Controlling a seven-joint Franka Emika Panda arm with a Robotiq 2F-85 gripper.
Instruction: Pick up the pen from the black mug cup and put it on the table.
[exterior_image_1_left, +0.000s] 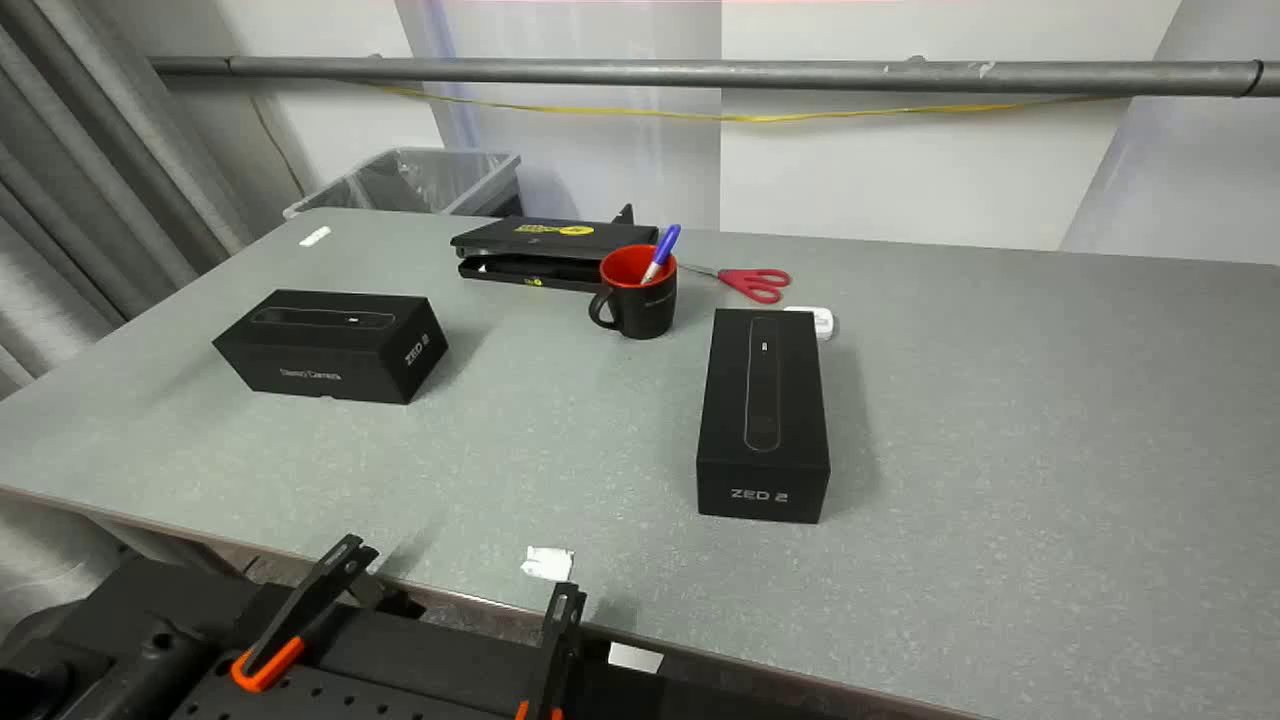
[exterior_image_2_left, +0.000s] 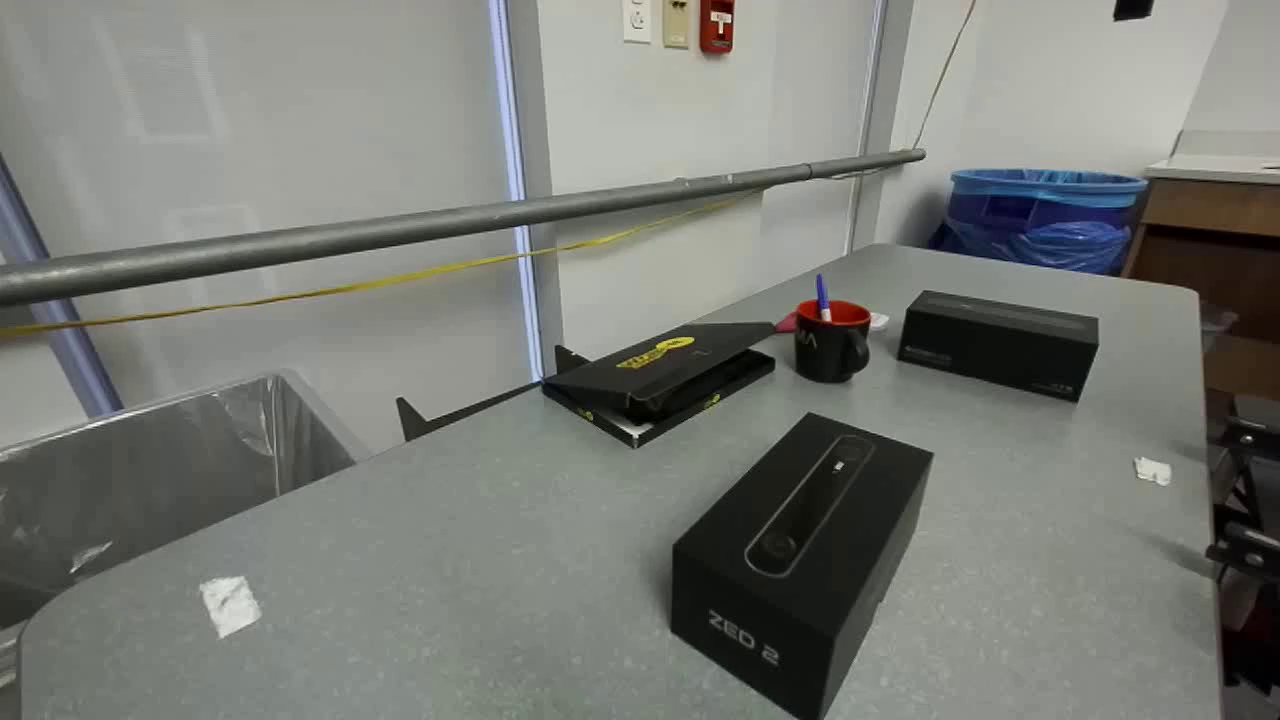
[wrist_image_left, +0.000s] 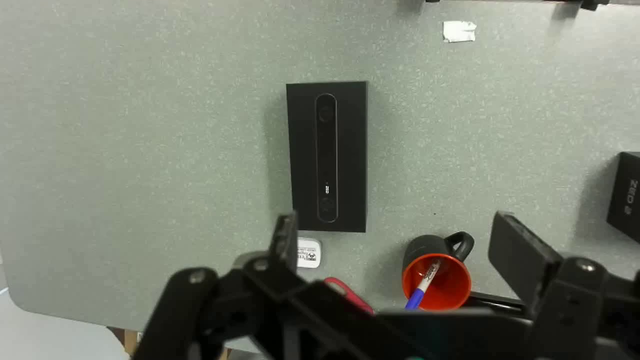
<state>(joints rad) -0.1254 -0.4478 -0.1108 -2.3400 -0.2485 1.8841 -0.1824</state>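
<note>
The black mug cup stands upright on the table in both exterior views (exterior_image_1_left: 640, 312) (exterior_image_2_left: 822, 355); its red inside shows in the wrist view (wrist_image_left: 450, 285). The pen (exterior_image_1_left: 666, 246) leans in the mug, its blue end sticking up over the rim. It also shows in an exterior view (exterior_image_2_left: 822, 297) and in the wrist view (wrist_image_left: 422, 287), where its pale lower part lies inside the mug. The grey table (exterior_image_1_left: 1000, 450) spreads under everything. My gripper (wrist_image_left: 396, 225) is open and empty, above the table; the mug and pen appear between its fingers, nearer the right finger. The exterior views do not show the gripper.
A black ZED 2 box (exterior_image_1_left: 762, 410) stands near the mug, another (exterior_image_1_left: 330, 345) farther off. A flat black box (exterior_image_1_left: 555, 238) with a raised lid lies behind the mug. Red scissors (exterior_image_1_left: 757, 285) and a small white item (exterior_image_1_left: 824, 322) lie beside it. A metal pipe (exterior_image_1_left: 640, 72) runs behind the table.
</note>
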